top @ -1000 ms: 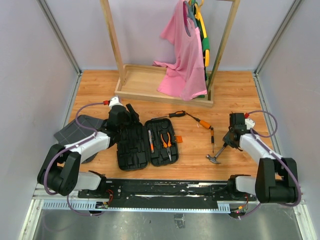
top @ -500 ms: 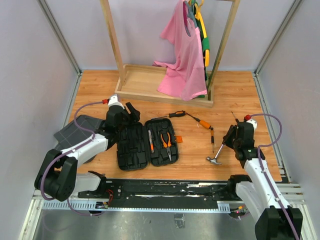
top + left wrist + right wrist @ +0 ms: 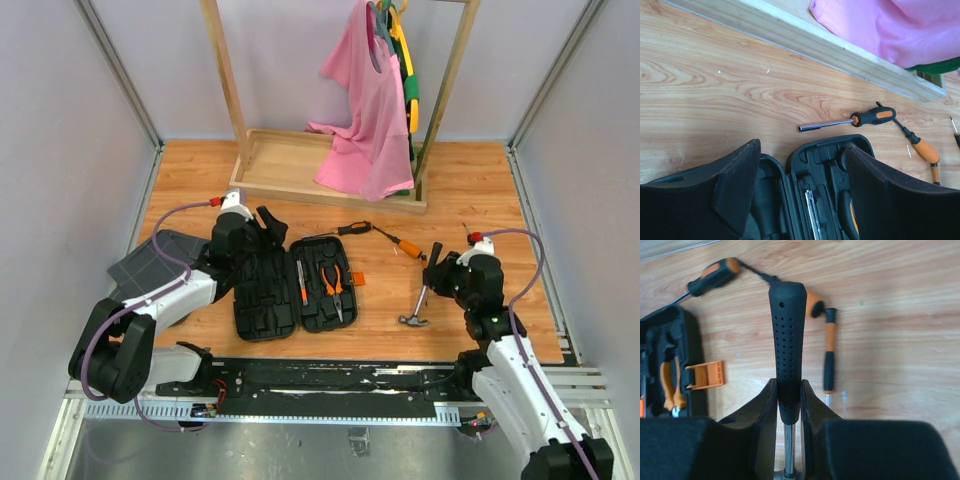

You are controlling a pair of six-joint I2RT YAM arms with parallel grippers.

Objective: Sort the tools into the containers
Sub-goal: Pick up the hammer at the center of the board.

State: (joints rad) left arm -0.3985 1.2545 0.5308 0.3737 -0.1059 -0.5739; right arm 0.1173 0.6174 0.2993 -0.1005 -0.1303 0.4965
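- Top external view is hiding the tip of the right gripper [image 3: 446,272] behind its own wrist, and whether the claw hammer's [image 3: 421,297] steel head is touching the counter [image 3: 480,190] cannot be told.
- Right wrist view is cutting off that head below the fingers [image 3: 765,410]; only the perforated black handle [image 3: 786,355] and a bit of steel shank are showing.
- Left wrist view is losing the near part of the tool case [image 3: 825,160] behind the two dark fingers [image 3: 735,195].
- The counter is showing light wood grain, pale walls are closing it in, and a wooden garment rack [image 3: 300,160] with a pink shirt [image 3: 365,120] is standing at the far side.
- A dark grid-patterned fabric [image 3: 150,262] is lying at the left.
- The black tool case [image 3: 262,295] is lying open between the arms, pliers [image 3: 333,282] sitting in its right half, its orange latch [image 3: 357,278] sticking out to the right.
- The left gripper [image 3: 264,228] is hovering over the case's far edge, fingers spread wide and gripping nothing.
- The right fingers are pinching the hammer's handle near its lower end, the handle tilting away from them.
- A black-handled screwdriver [image 3: 352,229] and an orange-handled one [image 3: 405,245] are lying just beyond the case, apart from both grippers.
- A slim screwdriver [image 3: 829,360] is lying just right of the hammer handle.
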